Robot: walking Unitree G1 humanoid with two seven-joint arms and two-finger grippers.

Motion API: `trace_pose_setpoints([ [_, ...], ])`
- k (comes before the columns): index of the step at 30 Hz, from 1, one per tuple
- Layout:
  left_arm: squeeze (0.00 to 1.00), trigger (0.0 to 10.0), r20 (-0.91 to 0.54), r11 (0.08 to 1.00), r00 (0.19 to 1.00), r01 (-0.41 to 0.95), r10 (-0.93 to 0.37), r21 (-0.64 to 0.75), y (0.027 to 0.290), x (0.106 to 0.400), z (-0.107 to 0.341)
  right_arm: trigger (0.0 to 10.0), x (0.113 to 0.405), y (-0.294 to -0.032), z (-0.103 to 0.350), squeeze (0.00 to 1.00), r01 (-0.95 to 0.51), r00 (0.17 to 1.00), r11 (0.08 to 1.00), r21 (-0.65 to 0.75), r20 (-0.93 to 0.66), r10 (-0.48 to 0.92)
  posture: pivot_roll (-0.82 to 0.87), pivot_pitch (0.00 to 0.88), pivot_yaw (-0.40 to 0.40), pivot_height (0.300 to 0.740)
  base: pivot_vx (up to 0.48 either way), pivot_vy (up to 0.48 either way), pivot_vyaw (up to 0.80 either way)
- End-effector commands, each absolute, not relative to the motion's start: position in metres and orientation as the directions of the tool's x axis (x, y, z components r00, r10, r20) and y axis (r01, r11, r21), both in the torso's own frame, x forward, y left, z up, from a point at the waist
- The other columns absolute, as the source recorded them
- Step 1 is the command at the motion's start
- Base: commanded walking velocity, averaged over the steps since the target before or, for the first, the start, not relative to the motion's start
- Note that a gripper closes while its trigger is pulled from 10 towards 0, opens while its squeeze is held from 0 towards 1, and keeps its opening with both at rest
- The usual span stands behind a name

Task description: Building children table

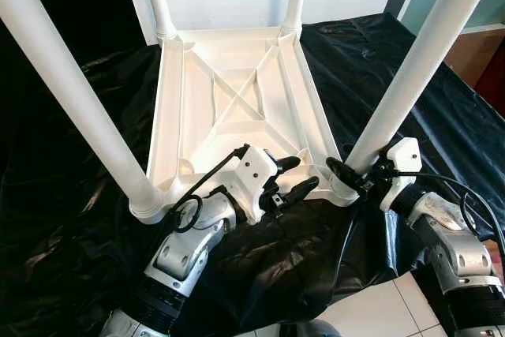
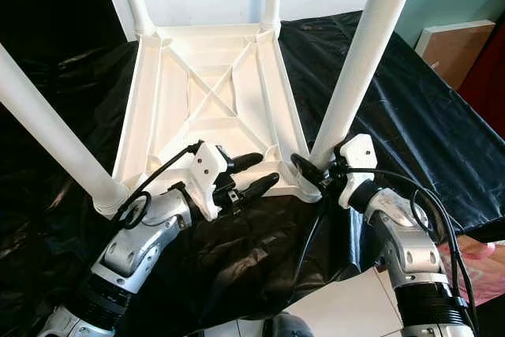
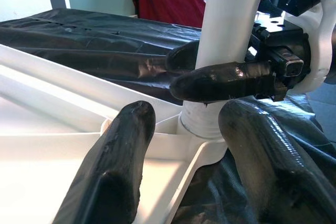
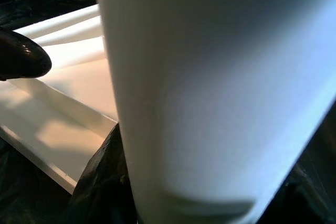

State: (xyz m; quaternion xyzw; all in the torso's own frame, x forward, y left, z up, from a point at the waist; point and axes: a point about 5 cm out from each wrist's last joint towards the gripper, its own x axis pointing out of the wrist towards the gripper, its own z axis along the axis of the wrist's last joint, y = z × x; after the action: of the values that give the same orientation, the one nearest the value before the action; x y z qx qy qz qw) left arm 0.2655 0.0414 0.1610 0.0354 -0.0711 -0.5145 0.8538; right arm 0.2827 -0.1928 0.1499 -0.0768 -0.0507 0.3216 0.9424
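The little white table point(image 1: 237, 92) lies upside down on a black sheet point(image 1: 71, 219), with all four legs sticking up. The leg that matters is the near right leg point(image 1: 410, 69), at about four o'clock from the middle of the table. It stands in its corner socket point(image 1: 341, 189) and its long way runs up and leans a bit to the right.

The right gripper point(image 1: 351, 175) is at the bottom of this leg, and its black fingers are closed around it. This arm is nearest, so I think it will push or twist the leg down to seat it.

The left gripper point(image 1: 293, 177) waits at nine o'clock from the socket, over the table's near edge. Its fingers are apart and hold nothing.
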Motion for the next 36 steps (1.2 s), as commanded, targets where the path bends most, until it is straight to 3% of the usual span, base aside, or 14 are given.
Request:
trace_pose_setpoints([
  [1,0.0,10.0,0.071,0.456,0.45,0.879,-0.89,0.141,0.042,0.264,0.159,10.0,0.279,-0.193,0.132,0.0,-0.599,0.798,0.791,-0.12,-0.019,0.602,0.02,0.121,-0.048,0.74,0.0,0.0,0.0],
  [6,0.0,10.0,0.072,0.457,0.451,0.879,-0.89,0.137,0.041,0.264,0.159,10.0,0.275,-0.188,0.13,0.0,-0.533,0.844,0.84,-0.1,0.003,0.536,0.02,0.133,-0.048,0.74,0.0,0.0,0.0],
  [11,0.0,10.0,0.071,0.452,0.447,0.882,-0.892,0.13,0.04,0.263,0.158,10.0,0.273,-0.183,0.127,0.0,-0.373,0.926,0.923,-0.092,0.027,0.377,0.01,0.137,-0.046,0.74,0.0,0.0,0.0],
  [21,0.0,10.0,0.069,0.442,0.437,0.888,-0.897,0.127,0.039,0.262,0.158,10.0,0.27,-0.172,0.125,0.0,-0.188,0.98,0.982,-0.024,0.06,0.189,0.0,0.139,-0.038,0.74,0.0,0.0,0.0],
  [25,0.0,10.0,0.069,0.44,0.435,0.889,-0.898,0.126,0.039,0.262,0.158,10.0,0.27,-0.166,0.123,0.0,-0.083,0.995,0.996,0.029,0.065,0.081,0.0,0.139,-0.037,0.74,0.0,0.0,0.0],
  [26,0.0,10.0,0.069,0.438,0.433,0.89,-0.899,0.124,0.039,0.261,0.158,10.0,0.27,-0.157,0.121,0.0,0.046,0.997,0.996,0.072,0.051,-0.049,0.0,0.139,-0.037,0.74,0.0,0.0,0.0],
  [28,0.0,10.0,0.07,0.437,0.432,0.891,-0.899,0.123,0.039,0.261,0.158,10.0,0.271,-0.153,0.121,0.0,0.088,0.995,0.993,0.081,0.045,-0.091,0.0,0.139,-0.037,0.74,0.0,0.0,0.0],
  [33,0.0,10.0,0.069,0.434,0.429,0.892,-0.901,0.123,0.038,0.259,0.157,10.0,0.271,-0.143,0.121,0.0,0.133,0.99,0.984,0.122,0.037,-0.138,0.0,0.138,-0.037,0.74,0.0,0.0,0.0],
  [36,0.0,10.0,0.07,0.432,0.427,0.894,-0.902,0.12,0.037,0.259,0.158,10.0,0.271,-0.135,0.125,0.0,0.091,0.994,0.989,0.113,0.058,-0.098,0.0,0.138,-0.034,0.74,0.0,0.0,0.0],
])
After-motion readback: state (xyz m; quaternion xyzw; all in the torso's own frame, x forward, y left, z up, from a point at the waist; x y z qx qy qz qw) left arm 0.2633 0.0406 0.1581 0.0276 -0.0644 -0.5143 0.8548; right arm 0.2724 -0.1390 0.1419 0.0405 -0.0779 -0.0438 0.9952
